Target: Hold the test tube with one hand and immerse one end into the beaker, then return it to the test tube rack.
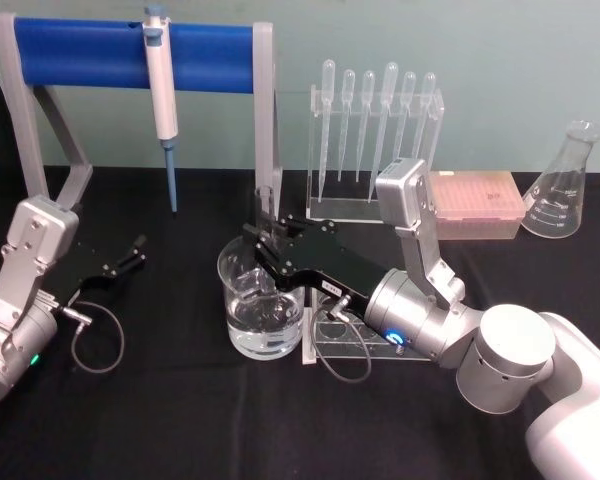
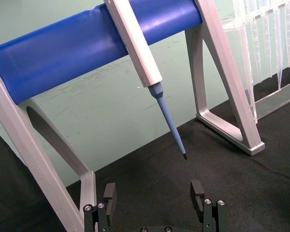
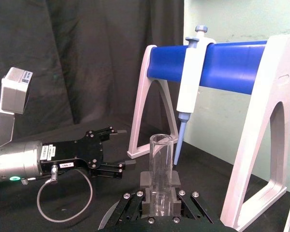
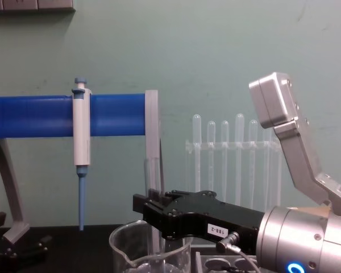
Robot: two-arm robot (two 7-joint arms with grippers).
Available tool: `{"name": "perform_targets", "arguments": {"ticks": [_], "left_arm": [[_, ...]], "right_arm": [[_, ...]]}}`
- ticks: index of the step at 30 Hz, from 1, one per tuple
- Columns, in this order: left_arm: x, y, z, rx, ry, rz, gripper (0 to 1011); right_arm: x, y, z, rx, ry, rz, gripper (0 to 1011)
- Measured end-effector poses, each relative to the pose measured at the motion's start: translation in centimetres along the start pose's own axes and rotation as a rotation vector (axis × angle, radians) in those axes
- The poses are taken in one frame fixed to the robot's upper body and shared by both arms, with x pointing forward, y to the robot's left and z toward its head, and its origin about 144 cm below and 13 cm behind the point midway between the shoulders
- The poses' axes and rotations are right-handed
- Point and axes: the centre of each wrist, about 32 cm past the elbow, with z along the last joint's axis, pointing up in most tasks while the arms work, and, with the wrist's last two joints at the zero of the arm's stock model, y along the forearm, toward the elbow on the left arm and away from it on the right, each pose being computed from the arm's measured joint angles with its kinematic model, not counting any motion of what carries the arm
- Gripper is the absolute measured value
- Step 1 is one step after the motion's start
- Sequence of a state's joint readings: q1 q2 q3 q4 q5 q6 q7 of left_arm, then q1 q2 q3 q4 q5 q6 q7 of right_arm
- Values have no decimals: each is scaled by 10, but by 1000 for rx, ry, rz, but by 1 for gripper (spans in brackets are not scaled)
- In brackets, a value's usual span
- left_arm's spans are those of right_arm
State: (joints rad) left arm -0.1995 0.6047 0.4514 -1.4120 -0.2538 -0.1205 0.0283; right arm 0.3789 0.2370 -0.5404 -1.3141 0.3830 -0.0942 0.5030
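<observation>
Test tube (image 3: 160,164) is held upright, clamped by R gripper (image 1: 267,240) over beaker (image 1: 232,295); L gripper (image 1: 130,252) is parked wide open at left.

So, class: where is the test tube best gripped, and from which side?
Grip the straight wall of the test tube below its open mouth, coming in level from the side. It stands upright over the beaker, and the right hand is shut on it that way, leaving the lower end free to dip. The left hand is open at left.
</observation>
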Motion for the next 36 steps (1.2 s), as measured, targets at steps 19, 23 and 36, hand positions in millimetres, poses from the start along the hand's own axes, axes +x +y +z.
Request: {"name": "perform_targets", "arguments": {"ticks": [19, 23, 36], "left_arm": [[0, 0, 0, 0, 0, 0, 1000], [0, 0, 0, 0, 0, 0, 1000], [0, 0, 0, 0, 0, 0, 1000]], "right_arm": [[0, 0, 0, 0, 0, 0, 225], [0, 0, 0, 0, 0, 0, 225], [0, 0, 0, 0, 0, 0, 225]]}}
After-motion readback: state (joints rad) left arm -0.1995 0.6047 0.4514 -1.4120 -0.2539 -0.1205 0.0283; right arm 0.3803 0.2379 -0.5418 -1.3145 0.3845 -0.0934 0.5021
